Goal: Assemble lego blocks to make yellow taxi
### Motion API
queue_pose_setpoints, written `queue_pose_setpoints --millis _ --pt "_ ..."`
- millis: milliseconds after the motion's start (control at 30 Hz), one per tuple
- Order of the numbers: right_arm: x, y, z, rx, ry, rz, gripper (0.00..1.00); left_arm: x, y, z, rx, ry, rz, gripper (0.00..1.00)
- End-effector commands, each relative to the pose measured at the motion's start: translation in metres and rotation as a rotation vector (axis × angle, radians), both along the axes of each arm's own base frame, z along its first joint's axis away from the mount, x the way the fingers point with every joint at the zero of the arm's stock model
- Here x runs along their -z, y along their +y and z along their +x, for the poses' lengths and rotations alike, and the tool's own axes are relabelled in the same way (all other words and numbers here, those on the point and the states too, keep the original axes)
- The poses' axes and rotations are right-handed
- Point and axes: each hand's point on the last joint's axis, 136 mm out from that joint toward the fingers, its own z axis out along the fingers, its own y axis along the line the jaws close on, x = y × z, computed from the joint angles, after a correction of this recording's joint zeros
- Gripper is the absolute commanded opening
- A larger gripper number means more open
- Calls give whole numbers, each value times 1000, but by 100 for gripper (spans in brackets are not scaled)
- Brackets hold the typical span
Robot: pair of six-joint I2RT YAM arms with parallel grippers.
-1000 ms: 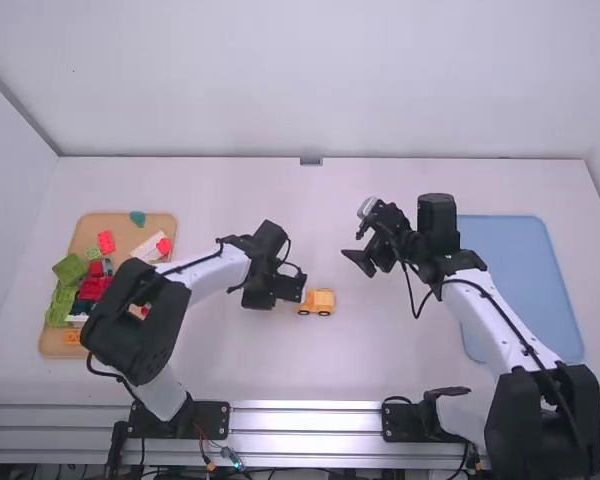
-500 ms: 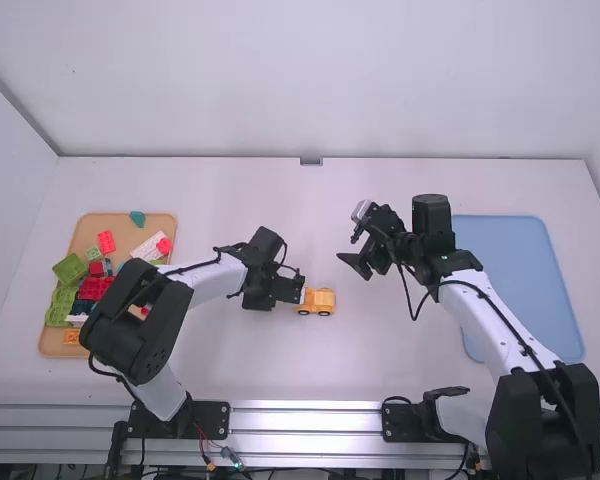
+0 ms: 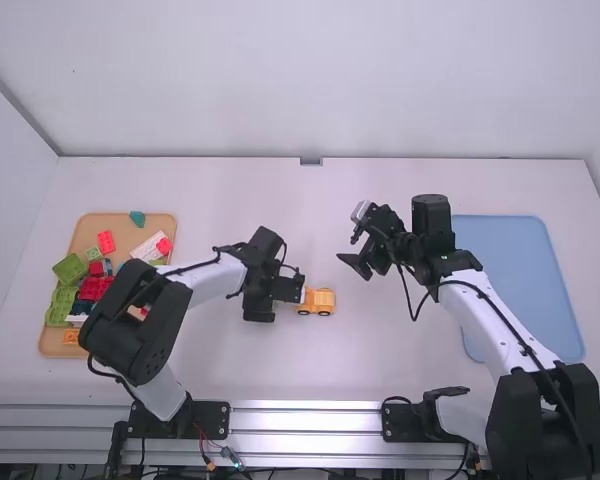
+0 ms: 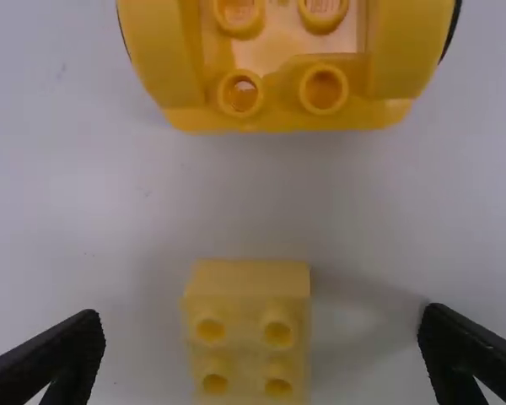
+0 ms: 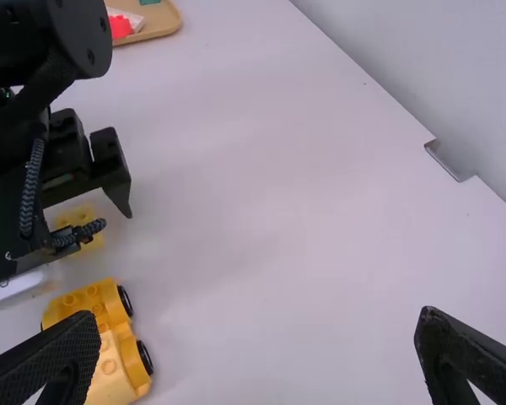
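Yellow taxi [image 3: 320, 301], well in from the edges of the surface [image 3: 380, 360], has black wheels [image 5: 145, 358] but looks half made, as a yellow block [image 4: 246, 291] near it, between the spread left jaws, likely must go on, while the right jaws are wide apart and empty.

Bright, even light covers the white tabletop [image 3: 325, 375] in the high view, around the yellow plastic toy car with black wheels [image 3: 318, 301]. On the camera side of the car, the silver metal rail [image 3: 305, 420] carries pale streaks of glare. The left wrist view is dimmer and greyer; near the car, the small yellow plastic block with round studs [image 4: 249, 283] looks slightly out of focus and throws a soft shadow to one side (more smudge than outline). In the right wrist view, faint, diffuse shading lies on the tabletop beside the car.
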Motion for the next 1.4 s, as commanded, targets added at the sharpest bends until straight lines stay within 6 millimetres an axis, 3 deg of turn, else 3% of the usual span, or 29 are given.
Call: queue_pose_setpoints --millis 0,267,433,533,667,800,867,1033,1167,1367 --pt "0 0 -3 -4 1 7 98 -12 -1 5 -11 3 -25 99" --pt "0 0 -3 -4 1 7 99 -56 -16 -4 119 65 -199 99" --pt "0 0 -3 -4 1 7 98 -74 -15 2 49 109 -448 99" --pt "0 1 -3 -6 0 7 98 -81 -4 14 -44 112 -558 99" --pt "-1 1 -3 -6 -5 8 99 -77 20 31 -281 135 -594 99" --pt "-2 0 -2 -4 -7 8 98 -76 27 34 -398 176 -606 99" --pt "-2 1 -2 -6 -7 9 98 -74 24 30 -357 174 -607 99" --pt "-1 1 -2 -5 -6 9 99 -73 8 1 -9 86 -722 99" --pt "-1 1 -3 -5 -2 8 99 -69 6 -2 -1 65 -823 99" --pt "-1 2 -4 -12 0 14 99 -48 5 -7 -8 79 -853 99"
